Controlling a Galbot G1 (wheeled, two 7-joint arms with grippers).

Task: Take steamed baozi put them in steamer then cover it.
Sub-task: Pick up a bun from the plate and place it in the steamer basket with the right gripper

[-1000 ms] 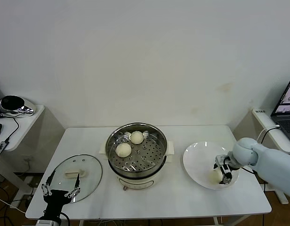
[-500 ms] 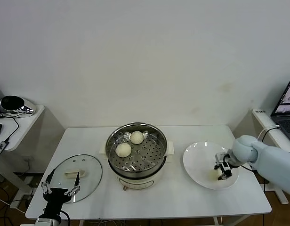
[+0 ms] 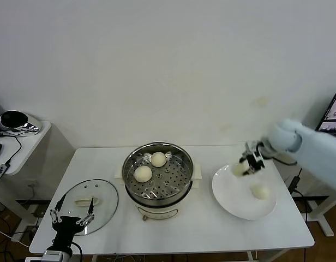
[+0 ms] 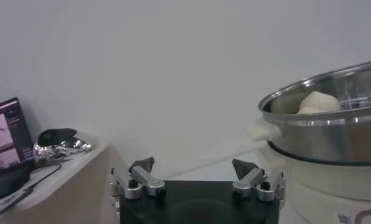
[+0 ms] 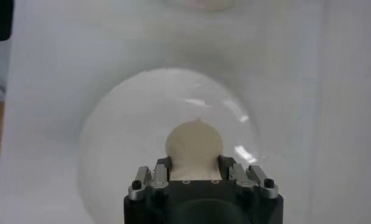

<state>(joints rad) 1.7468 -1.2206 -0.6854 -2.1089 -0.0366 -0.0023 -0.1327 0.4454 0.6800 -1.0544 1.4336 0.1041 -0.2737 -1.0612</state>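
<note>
In the head view the right hand [image 3: 245,165] sits at centre right of the frame, raised above the far-left rim of the white plate [image 3: 228,191], clenched on one steamed baozi [image 3: 238,169]. A second bun [image 3: 259,191] lies on the plate, lower right of the held one. The steamer [image 3: 158,176] stands at frame centre on the worktop [image 3: 206,229], with two more buns on its perforated tray: one [image 3: 143,173] at the tray's left, one [image 3: 158,159] toward the far rim. The cover [image 3: 90,198] lies flat on the worktop at lower left, handle up. The left hand [image 3: 71,214] is parked at the lower left edge, at the cover's near rim, fingers spread wide and grasping nothing. The right wrist view shows what the head view blurs: the bun [image 5: 194,145] seated between both fingers [image 5: 161,170], with the plate [image 5: 112,152] below it. The left wrist view shows the steamer wall [image 4: 331,131] from the side, with buns [image 4: 318,101] rising above the rim, and a side shelf carrying a shiny object [image 4: 60,142].
</note>
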